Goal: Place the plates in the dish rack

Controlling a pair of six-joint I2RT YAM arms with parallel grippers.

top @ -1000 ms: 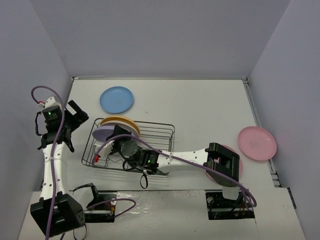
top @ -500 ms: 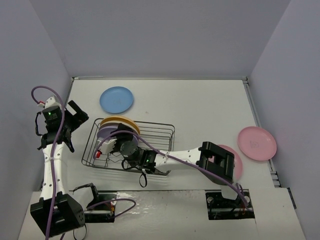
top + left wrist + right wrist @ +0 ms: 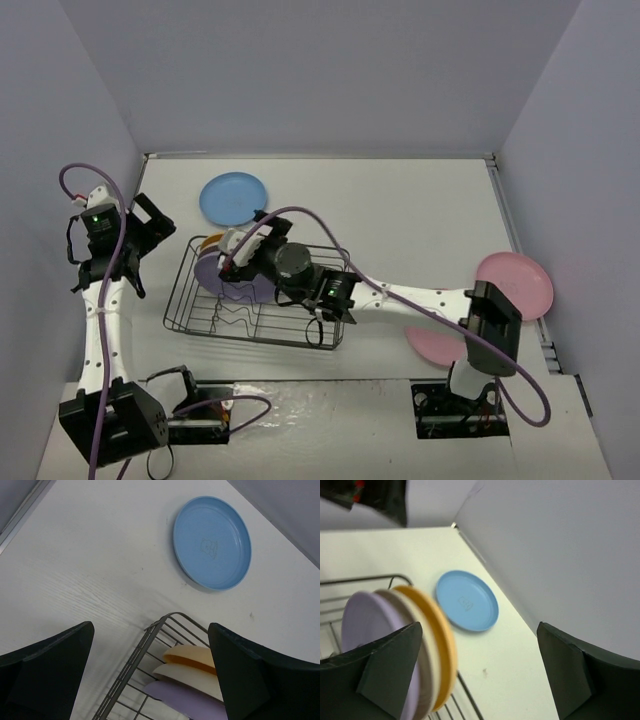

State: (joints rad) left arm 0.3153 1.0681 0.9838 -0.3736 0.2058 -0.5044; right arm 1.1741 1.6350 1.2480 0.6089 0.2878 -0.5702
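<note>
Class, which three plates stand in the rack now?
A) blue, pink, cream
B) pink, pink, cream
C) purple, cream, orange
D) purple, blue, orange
C: the purple plate, cream plate and orange plate stand on edge in the rack; the blue plate lies flat on the table.

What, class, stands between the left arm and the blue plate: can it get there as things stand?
Probably yes. The open left pincer hangs beside the dish rack, with only bare table between it and the blue plate, which lies flat with nothing on it.
</note>
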